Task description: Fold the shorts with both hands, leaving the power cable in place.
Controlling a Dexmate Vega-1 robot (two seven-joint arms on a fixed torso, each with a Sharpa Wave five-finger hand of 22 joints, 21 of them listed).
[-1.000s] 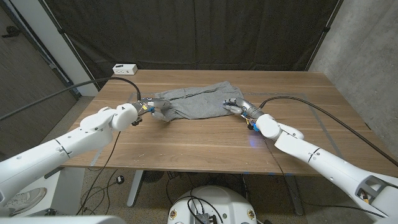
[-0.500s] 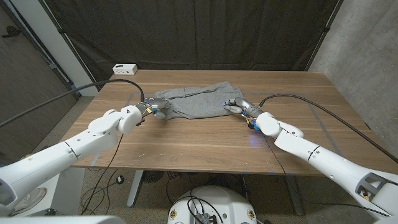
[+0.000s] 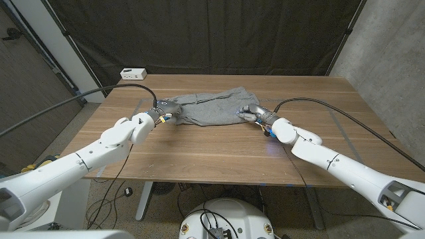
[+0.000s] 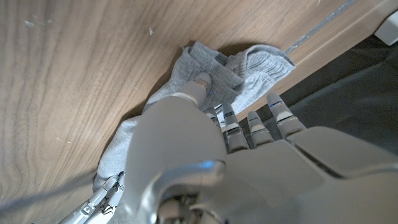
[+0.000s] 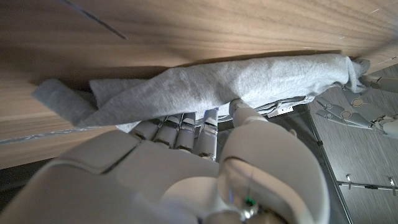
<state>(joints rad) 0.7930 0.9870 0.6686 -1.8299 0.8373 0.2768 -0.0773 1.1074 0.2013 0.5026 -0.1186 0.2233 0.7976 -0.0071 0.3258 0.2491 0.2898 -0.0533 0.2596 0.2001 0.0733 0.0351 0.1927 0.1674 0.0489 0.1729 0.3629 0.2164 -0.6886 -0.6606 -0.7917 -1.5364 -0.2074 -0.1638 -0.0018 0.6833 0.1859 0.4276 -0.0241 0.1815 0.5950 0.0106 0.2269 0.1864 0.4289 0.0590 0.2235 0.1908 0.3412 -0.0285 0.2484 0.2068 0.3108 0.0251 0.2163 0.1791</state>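
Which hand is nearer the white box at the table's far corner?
Left. The left hand grips the shorts on the white box's side; the right hand holds the opposite end.

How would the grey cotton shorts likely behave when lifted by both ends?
The grey cotton shorts would probably sag floppily between grips: they already bunch in the left robot hand and lie on the table at the right robot hand. Likely light, not slippery.

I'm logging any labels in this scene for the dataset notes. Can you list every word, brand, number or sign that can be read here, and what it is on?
None can be read.
White box at the table's far left corner: dark marks on its side, too small to read.
Grey shorts: no print or tag visible.
Left hand and right hand: no lettering visible.
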